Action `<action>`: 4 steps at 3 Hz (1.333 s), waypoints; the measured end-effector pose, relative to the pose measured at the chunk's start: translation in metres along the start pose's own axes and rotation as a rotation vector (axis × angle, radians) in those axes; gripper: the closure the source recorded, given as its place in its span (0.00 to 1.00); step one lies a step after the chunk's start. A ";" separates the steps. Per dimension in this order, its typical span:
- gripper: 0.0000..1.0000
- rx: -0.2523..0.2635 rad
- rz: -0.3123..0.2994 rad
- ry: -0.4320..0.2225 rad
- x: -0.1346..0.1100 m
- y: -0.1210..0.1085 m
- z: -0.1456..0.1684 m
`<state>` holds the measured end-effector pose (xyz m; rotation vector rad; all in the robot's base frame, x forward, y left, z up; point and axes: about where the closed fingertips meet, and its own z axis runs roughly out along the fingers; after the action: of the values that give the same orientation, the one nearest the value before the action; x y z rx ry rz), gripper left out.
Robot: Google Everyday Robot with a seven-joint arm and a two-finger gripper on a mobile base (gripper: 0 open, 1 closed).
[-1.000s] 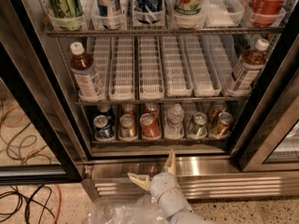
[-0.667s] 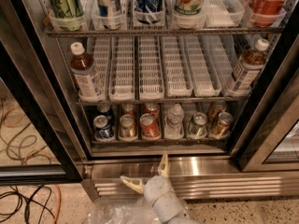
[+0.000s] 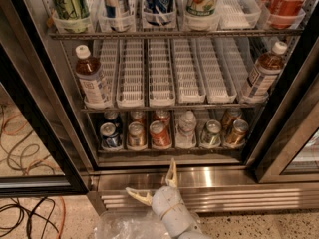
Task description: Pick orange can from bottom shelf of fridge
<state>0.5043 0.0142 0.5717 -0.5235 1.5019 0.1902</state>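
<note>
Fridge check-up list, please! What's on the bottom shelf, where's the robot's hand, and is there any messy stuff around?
Surface: bottom shelf of the fridge, with a front row of drinks and more behind.
Job's things: orange can, upright, second from the left in front, between a blue can and a red-orange can.
Clutter: water bottle, silver-topped can and tilted bronze can on the same shelf; a tea bottle at each end of the rack above.
Grippers: gripper open, holding nothing, low in front of the fridge's base.
Cables: orange and black cables on the floor, left.
Surroundings: speckled floor; clear plastic wrap by the arm.
</note>
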 end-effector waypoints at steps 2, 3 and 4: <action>0.00 -0.066 0.040 -0.188 -0.033 0.041 0.015; 0.00 -0.068 0.018 -0.214 -0.039 0.042 0.014; 0.00 -0.068 0.018 -0.214 -0.039 0.042 0.014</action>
<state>0.4952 0.0649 0.6006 -0.5276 1.2951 0.3027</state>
